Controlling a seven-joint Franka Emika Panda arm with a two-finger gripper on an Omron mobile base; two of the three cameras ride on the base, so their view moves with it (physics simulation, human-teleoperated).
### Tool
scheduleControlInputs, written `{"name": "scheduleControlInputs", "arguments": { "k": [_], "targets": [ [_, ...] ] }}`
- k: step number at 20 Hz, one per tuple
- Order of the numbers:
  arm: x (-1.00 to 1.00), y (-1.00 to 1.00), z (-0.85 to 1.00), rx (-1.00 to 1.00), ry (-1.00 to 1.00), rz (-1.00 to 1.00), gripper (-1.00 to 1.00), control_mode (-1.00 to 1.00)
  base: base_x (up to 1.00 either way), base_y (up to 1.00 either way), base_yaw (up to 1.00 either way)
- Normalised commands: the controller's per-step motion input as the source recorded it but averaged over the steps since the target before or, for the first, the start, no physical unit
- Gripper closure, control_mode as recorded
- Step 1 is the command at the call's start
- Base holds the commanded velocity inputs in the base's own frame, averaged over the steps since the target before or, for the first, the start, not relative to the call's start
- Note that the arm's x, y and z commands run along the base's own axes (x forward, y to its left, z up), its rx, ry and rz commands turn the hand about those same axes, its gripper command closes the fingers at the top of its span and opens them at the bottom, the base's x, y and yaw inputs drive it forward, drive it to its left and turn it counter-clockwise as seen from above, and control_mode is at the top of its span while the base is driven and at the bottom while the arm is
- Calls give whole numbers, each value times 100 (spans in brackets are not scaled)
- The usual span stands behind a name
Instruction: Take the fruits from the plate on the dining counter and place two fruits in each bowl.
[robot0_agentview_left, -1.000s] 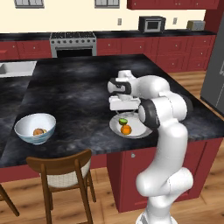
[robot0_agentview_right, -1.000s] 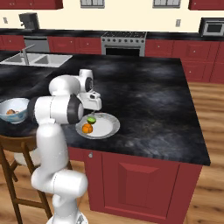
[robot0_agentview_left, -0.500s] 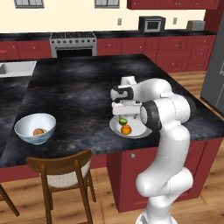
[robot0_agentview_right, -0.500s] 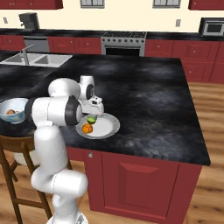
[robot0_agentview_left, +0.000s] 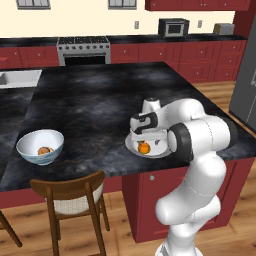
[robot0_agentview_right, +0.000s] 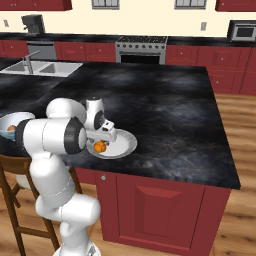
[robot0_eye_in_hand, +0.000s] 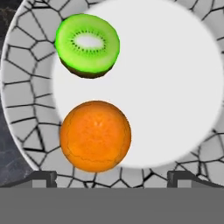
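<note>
The white arm's two-finger gripper (robot0_eye_in_hand: 112, 177) is hovering low over the round grey-white plate (robot0_eye_in_hand: 183, 65) on the black marbled dining counter (robot0_agentview_left: 90, 105), jaws spread wide and gripping nothing. A bright orange fruit (robot0_eye_in_hand: 95, 136) is sitting at six o'clock, a green halved fruit (robot0_eye_in_hand: 88, 44) at eleven.

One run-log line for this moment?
gripper: jaws open, above plate | on plate: orange, green fruit | bowl: holds fruit
</note>
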Motion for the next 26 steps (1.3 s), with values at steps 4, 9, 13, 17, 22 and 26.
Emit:
{"name": "scheduleControlInputs", "arguments": {
  "k": [4, 9, 13, 17, 22, 26],
  "targets": [
    [35, 0, -10, 0, 0, 0, -100, -100, 0, 0, 0],
    [15, 3, -14, 0, 0, 0, -100, -100, 0, 0, 0],
    [-1, 8, 0, 0, 0, 0, -100, -100, 0, 0, 0],
    [0, 2, -9, 0, 0, 0, -100, -100, 0, 0, 0],
    [0, 0, -31, 0, 1, 0, -100, -100, 0, 0, 0],
    [-1, 0, -9, 0, 0, 0, -100, -100, 0, 0, 0]
  ]
}}
